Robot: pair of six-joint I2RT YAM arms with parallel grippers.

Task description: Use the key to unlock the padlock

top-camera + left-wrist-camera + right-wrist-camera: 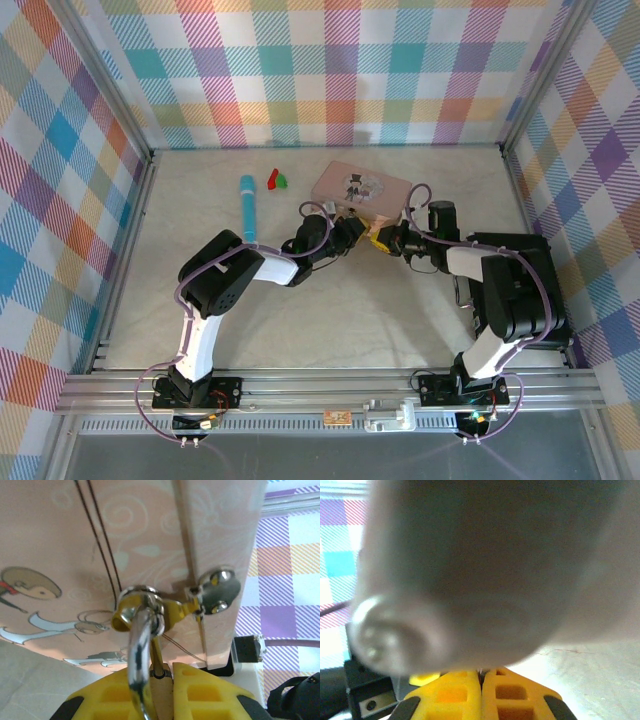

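My left pincer [161,674] is clenched on the tiny yellow-brass padlock [138,650], which hangs at the hasp [217,590] of the pink cartoon-printed tin box [150,525]. My right pincer [481,676] is clenched; whether it pinches the thin silvery key I cannot tell. A crooked approach could twist the padlock loose.

Box [360,187] toward back of table [330,320]. Pen [246,207] left of box, two small pieces [277,180] between them. Left gripper [354,233] and right gripper [384,240] side by side at box's near edge. Padlock [139,630] on box's latch, between left gripper's fingers.
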